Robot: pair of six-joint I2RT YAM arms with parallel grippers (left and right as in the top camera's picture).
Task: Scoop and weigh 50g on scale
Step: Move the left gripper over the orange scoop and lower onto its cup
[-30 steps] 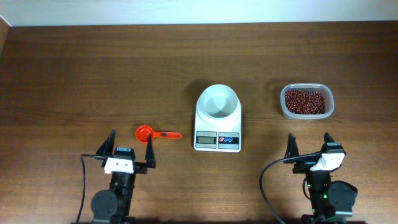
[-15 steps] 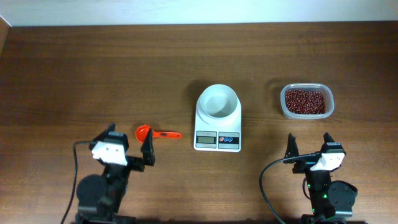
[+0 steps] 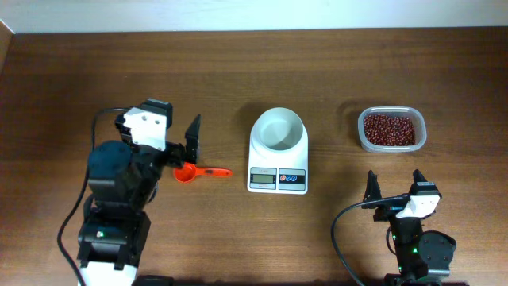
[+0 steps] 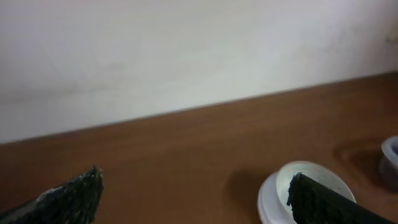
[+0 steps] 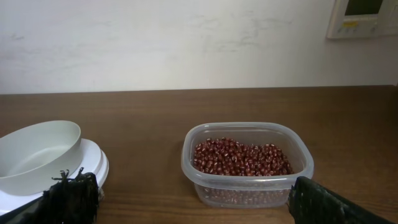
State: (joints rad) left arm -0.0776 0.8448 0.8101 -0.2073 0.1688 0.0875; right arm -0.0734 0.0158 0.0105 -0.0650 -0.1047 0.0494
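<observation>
The white scale [image 3: 278,176] stands mid-table with its round white bowl [image 3: 278,129] on top; the bowl looks empty. An orange scoop [image 3: 202,171] lies left of the scale, its cup partly under my left arm. My left gripper [image 3: 163,127] is raised above the table just behind the scoop, open and empty; its wrist view looks toward the wall, with the bowl [image 4: 277,193] behind its right finger [image 4: 323,202]. My right gripper [image 3: 394,184] is open near the front edge, facing a clear tub of red beans [image 5: 249,162]. It holds nothing.
The bean tub [image 3: 390,129] sits right of the scale, and its edge [image 4: 390,158] shows at the right of the left wrist view. A white wall runs behind the table. A wall panel [image 5: 364,15] is at the upper right.
My left arm has risen from the front edge and swung forward and up, now over the scoop's cup. The right arm, scoop, scale and tub have not moved.
</observation>
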